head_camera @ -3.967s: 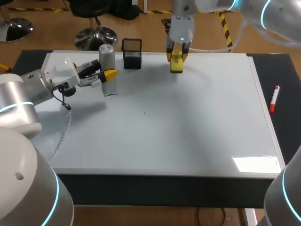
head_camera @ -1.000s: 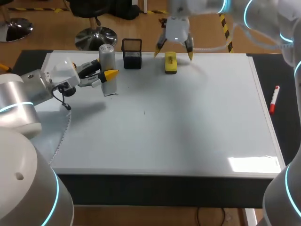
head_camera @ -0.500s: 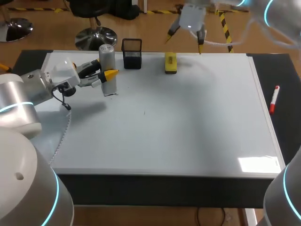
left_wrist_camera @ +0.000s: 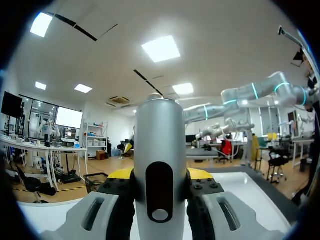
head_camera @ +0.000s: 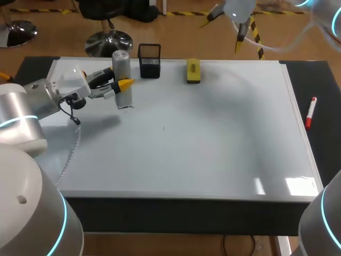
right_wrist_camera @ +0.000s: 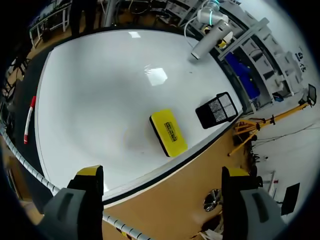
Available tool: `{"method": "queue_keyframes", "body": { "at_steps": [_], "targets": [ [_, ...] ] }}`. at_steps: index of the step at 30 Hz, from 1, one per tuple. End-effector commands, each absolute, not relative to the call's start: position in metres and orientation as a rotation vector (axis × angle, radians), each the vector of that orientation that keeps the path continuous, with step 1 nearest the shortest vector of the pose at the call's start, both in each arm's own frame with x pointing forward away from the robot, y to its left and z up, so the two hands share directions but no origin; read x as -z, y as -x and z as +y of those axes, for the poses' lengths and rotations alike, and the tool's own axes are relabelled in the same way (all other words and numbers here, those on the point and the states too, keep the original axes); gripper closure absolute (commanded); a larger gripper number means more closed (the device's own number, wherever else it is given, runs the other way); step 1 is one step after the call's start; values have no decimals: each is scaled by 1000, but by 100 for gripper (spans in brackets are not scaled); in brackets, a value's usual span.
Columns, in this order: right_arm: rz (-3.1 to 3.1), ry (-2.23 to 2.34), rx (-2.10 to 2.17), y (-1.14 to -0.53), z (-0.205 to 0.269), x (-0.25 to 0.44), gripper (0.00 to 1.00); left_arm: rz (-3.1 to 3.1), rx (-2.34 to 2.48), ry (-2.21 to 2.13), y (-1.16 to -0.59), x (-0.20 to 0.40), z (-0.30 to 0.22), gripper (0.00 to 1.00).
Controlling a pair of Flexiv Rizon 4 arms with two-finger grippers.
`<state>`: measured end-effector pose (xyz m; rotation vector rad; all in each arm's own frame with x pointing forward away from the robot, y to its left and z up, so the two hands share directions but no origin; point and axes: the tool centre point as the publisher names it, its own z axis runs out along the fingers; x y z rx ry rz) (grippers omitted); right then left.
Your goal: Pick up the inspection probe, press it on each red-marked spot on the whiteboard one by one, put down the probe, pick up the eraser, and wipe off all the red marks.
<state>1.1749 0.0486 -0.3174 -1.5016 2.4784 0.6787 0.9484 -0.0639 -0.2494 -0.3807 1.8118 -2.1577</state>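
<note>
1. Probe (left_wrist_camera: 160,160): silver cylinder, upright, clamped between the two fingers of our left pincer (head_camera: 121,85), one finger on each side. In the head view its foot looks to rest on the whiteboard (head_camera: 213,144), near the board's far corner on that arm's side. We cannot confirm the contact.
2. Eraser (right_wrist_camera: 168,132): yellow block lying flat and free on the whiteboard. It sits ahead of and below our right pincer (right_wrist_camera: 162,172), roughly on the line between its fingers and well apart from both tips.
3. Right pincer: fingers spread wide with nothing between them, hanging high over the board's far edge.
4. Whiteboard: we find no red marks in any view, only a tiny dark speck (head_camera: 163,127) mid-board, ahead of the left pincer. We judge the wiping done and the eraser set down, so the step in hand is likely clearing the right arm.
5. To do that well, rise and draw off with the fingers wide so neither tip clips the eraser. The same goes for the black mesh holder (right_wrist_camera: 216,109), which stands just beside the eraser, between it and the left pincer.
6. The left pincer should hold the probe plumb with a steady grip. A tilt could scuff the board or tip the probe toward the mesh holder close by.
7. Red marker (head_camera: 310,112): lies on the dark table (head_camera: 319,74) off the whiteboard, far out to the right pincer's side. No obstacle.
</note>
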Motion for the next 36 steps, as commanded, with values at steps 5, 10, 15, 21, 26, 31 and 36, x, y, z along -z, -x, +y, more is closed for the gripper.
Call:
{"method": "queue_keyframes", "body": {
  "at_steps": [5, 10, 15, 21, 26, 31, 36],
  "targets": [
    [2576, 1352, -737, -1179, 35, 306, 0, 1809, 2159, 380, -948, 249, -64, 100],
    [2553, 1298, -790, -1181, 28, 299, 0, 1809, 2159, 380, -948, 249, -64, 100],
    [2612, 1194, -839, -1185, 22, 294, 0, 1809, 2159, 380, -948, 249, -64, 100],
    [2626, 1102, -890, -1188, 14, 291, 0, 1809, 2159, 380, -948, 249, -64, 100],
    [2613, 1065, -988, -1188, 10, 289, 0, 1809, 2159, 380, -948, 249, -64, 100],
    [2594, 1039, -1031, -1186, 5, 286, 0, 1809, 2159, 380, -948, 249, -64, 100],
    [2594, 1009, -1048, -1182, -1, 285, 0, 1809, 2159, 380, -948, 249, -64, 100]
  ]
}}
